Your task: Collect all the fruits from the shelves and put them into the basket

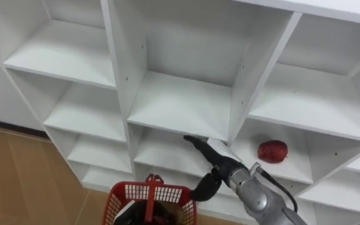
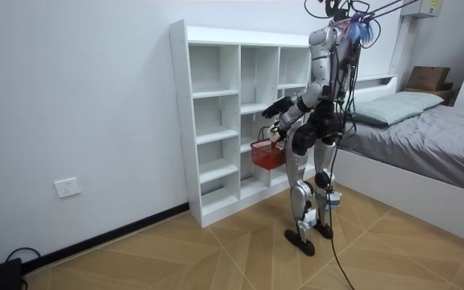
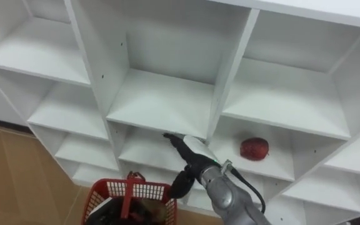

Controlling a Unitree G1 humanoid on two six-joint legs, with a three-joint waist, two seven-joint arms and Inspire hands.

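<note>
Looking down, you have the red basket (image 1: 136, 187) nearest, with dark shapes inside that may be fruit; I cannot tell the left hand's (image 2: 277, 134) hold. Your right hand (image 1: 220, 164) is stretched flat and empty at the closet (image 1: 180, 103), and one red fruit (image 1: 272, 150) lies uncollected one compartment rightward.

A plain white wall (image 2: 71, 97) ran behind a white open-shelved closet (image 2: 208, 121) standing near 12 o'clock in the room view. Herringbone wood floor (image 2: 216, 250) spread out at 6 o'clock, edged by a dark baseboard (image 2: 111, 238). A wall socket (image 2: 68, 188) sat at 9 o'clock. A grey-covered bed (image 2: 433, 145) lay at 3 o'clock, and a cardboard box (image 2: 428, 78) stood at 2 o'clock.
</note>
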